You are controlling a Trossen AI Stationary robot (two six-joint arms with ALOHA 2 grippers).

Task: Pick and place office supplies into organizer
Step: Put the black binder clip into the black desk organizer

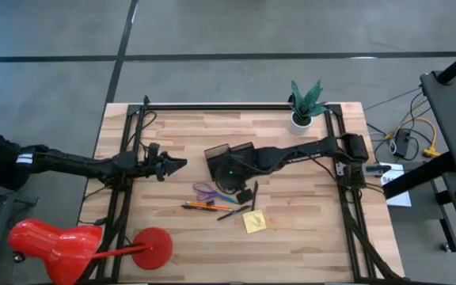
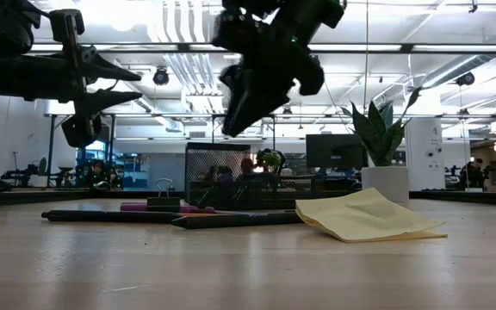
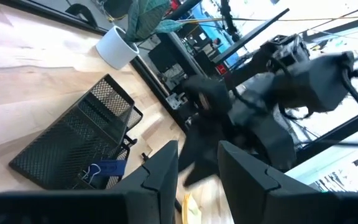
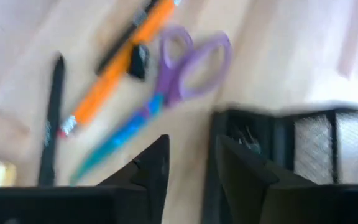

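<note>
The black mesh organizer (image 1: 228, 157) stands mid-table. My right gripper (image 1: 229, 171) hovers open over its near edge, holding nothing; its wrist view shows the organizer (image 4: 291, 155) beside the fingers. On the wood nearer the front lie the purple-handled scissors (image 4: 191, 62), orange pencil (image 4: 114, 71), black pens (image 4: 51, 118) and a small dark piece (image 4: 139, 62). The yellow sticky-note pad (image 1: 253, 222) lies flat to their right. My left gripper (image 1: 176, 165) waits open in the air left of the organizer (image 3: 79, 143).
A white pot with a green plant (image 1: 305, 107) stands at the far edge, right of the organizer. A red lamp stands at the table's near left corner. A small blue clip (image 3: 107, 168) sits in the organizer. Bare wood shows along the near edge.
</note>
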